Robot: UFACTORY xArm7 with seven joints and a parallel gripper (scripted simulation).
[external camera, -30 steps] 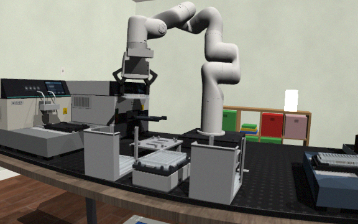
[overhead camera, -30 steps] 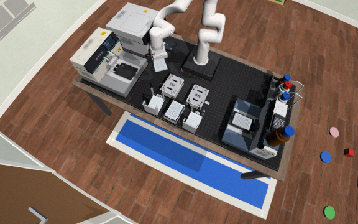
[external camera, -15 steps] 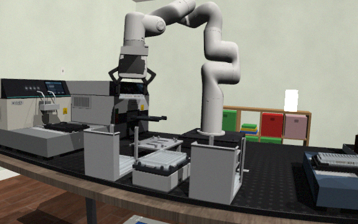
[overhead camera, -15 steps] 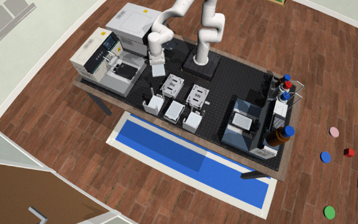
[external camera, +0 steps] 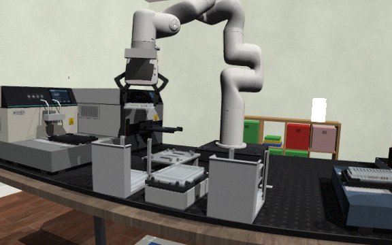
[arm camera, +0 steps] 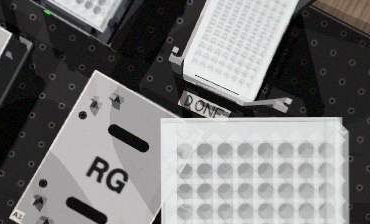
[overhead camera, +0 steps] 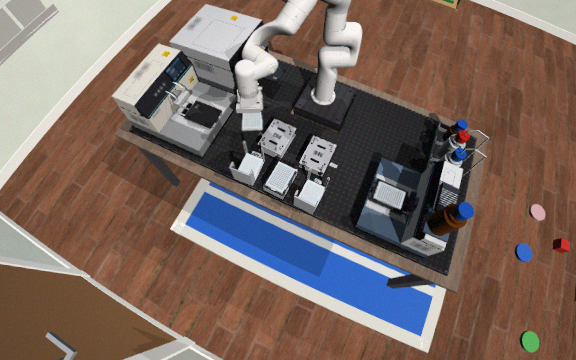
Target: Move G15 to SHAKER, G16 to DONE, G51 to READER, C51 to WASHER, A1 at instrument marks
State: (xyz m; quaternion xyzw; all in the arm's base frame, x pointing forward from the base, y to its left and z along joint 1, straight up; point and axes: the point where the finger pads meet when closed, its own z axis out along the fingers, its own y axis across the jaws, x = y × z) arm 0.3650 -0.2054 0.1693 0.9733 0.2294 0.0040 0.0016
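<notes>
Perforated black surface on a wood-edged bench. Nearest, two white walled racks, the left one the DONE rack with a dimpled white plate stack inside. Beside it, the flat grey RG nest, slotted. Above, the end effector clenched on a translucent well plate, held high near the READER. Only the wrist view shows the DONE label and the plate's round wells.

walls: pale green | floor: brown wood planks | rug: blue, white-edged | shelf: wooden, coloured bins
</notes>
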